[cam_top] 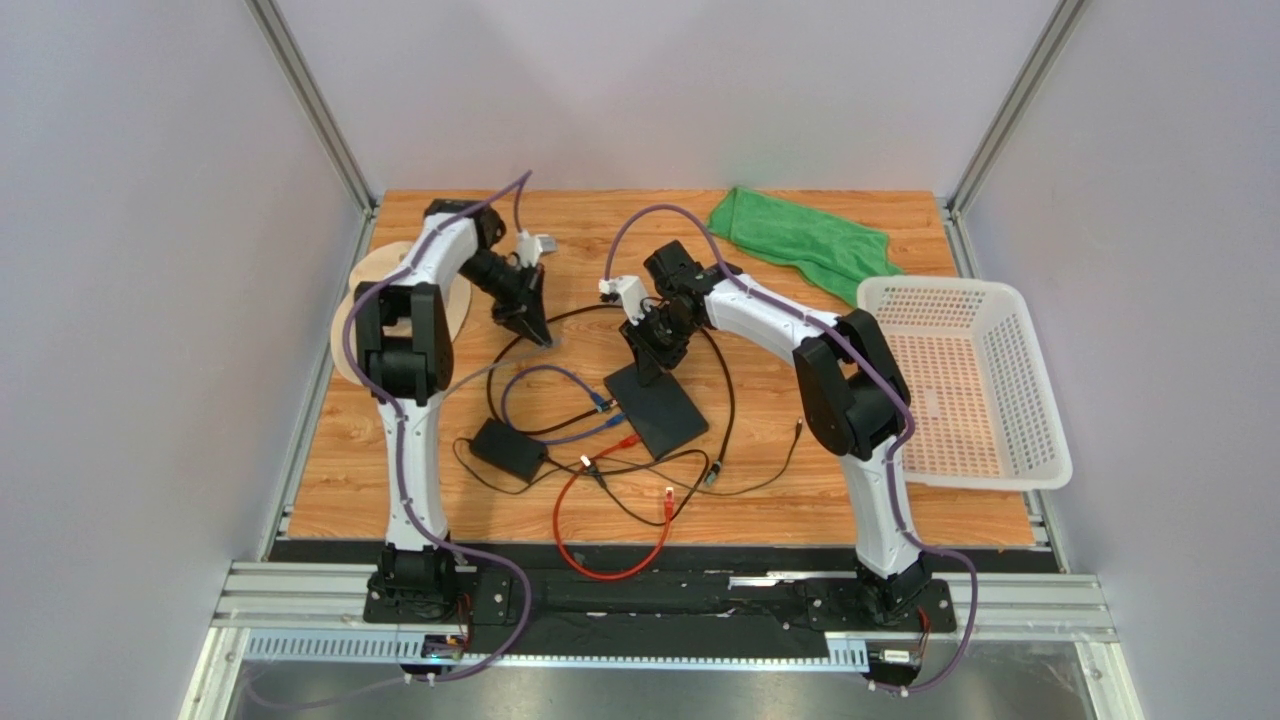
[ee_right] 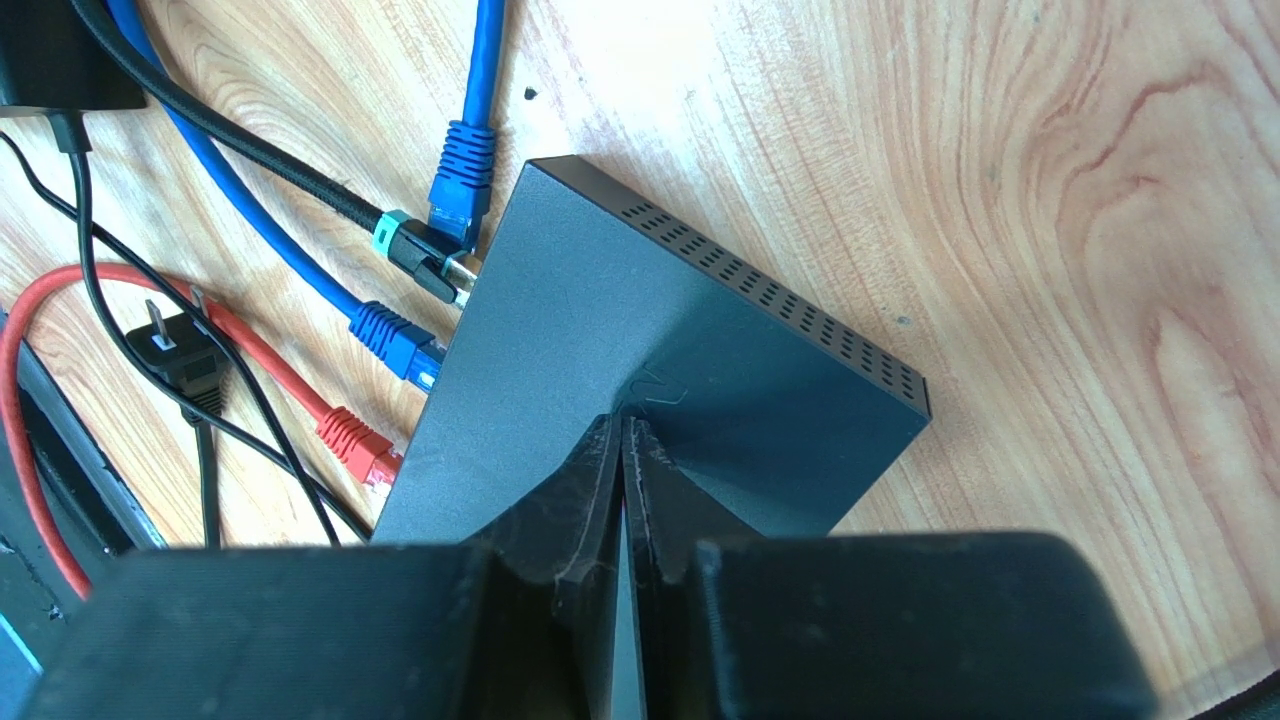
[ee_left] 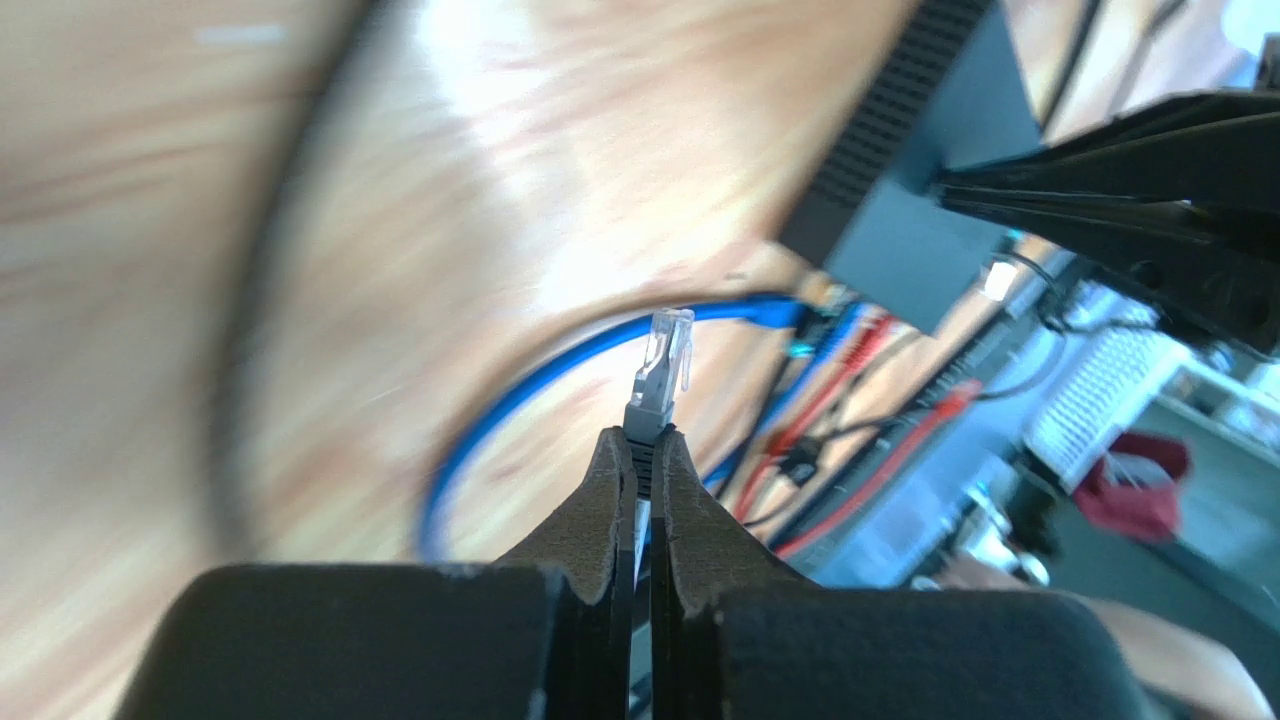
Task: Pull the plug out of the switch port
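The seemingly freed plug, clamped in the closed left gripper, should be lifted clear, the switch pinned under the closed right gripper.

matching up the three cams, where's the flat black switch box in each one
Top external: switch box near picture centre, under the right claw.
Left wrist: box upper right, beyond the plug pinched in the left claw.
Right wrist: box mid-frame, under the right claw.
Shared landmark: blue cable at its edge.
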Motion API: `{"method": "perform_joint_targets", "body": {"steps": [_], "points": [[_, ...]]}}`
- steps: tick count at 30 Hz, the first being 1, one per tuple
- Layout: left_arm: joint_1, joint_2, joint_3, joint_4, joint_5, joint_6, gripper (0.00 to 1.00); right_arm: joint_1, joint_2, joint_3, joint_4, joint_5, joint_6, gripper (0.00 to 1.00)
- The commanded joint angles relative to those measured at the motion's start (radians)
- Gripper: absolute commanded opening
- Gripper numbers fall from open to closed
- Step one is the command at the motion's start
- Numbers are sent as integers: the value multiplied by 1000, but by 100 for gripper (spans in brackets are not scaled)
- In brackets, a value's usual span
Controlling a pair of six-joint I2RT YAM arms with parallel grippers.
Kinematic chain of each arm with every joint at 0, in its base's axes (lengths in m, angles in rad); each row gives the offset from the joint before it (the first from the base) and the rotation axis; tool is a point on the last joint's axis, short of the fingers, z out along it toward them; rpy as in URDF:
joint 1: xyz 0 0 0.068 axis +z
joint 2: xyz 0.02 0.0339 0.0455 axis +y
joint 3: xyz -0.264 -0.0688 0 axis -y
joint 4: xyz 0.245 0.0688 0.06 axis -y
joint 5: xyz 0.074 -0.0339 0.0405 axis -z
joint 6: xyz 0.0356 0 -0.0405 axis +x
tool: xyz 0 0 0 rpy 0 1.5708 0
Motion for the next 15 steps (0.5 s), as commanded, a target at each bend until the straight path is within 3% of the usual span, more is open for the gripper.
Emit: {"method": "perform_joint_targets", "body": {"steps": [1, 4, 9, 11, 14, 15], "points": [[96, -85, 88, -108, -90, 78, 0, -16, 63, -42, -55, 189, -58, 10], [122, -105, 154, -88, -272, 131, 0, -15, 63, -40, -55, 188, -58, 10], [122, -176, 99, 79, -548, 260, 0, -15, 66, -34, -55, 188, -58, 10], [122, -206, 42, 192, -624, 293, 5, -15, 67, -32, -52, 188, -58, 10], [122, -202, 25, 262, -631, 282, 27, -15, 69, -31, -55, 188, -55, 10], [122, -196, 37, 260, -624, 271, 30, -13, 67, -31, -57, 189, -55, 10]]}}
